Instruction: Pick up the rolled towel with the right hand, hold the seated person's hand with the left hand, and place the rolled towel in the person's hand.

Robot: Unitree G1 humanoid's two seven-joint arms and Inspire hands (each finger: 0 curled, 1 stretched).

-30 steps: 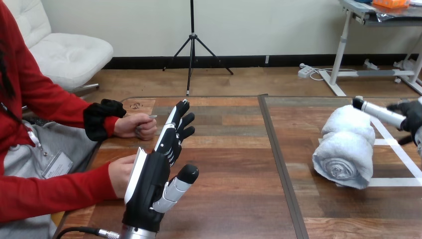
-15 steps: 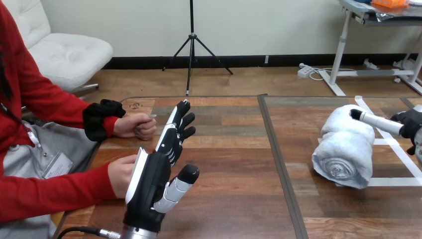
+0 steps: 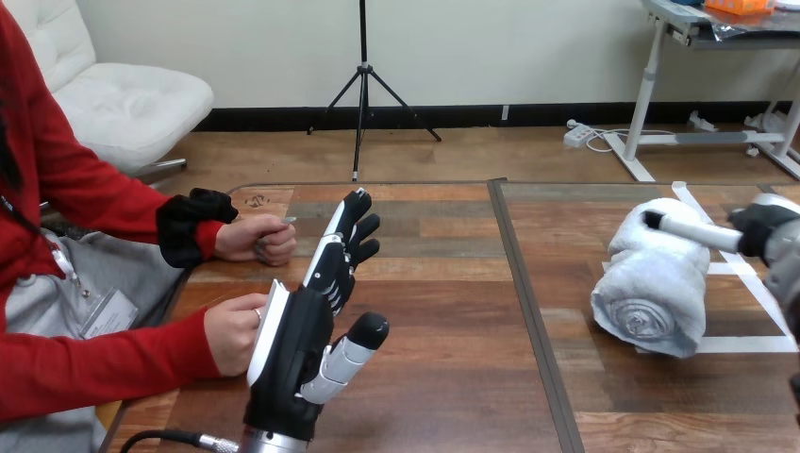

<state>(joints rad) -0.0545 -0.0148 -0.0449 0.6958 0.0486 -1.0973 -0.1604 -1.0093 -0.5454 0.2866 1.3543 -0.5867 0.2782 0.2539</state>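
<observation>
Two hands are well apart: the left hand, at 7 o'clock, fingers straight, stands just beside the person's hand. At 3 o'clock, the right hand lays one straight finger across the rolled towel.

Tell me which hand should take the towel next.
Right. The right hand reaches over the towel; the left hand stands open beside the person's nearer hand, far from it.

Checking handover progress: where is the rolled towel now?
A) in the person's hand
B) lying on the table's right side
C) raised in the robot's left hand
B: the rolled towel lies on the table at the right, well apart from the person's nearer hand.
</observation>
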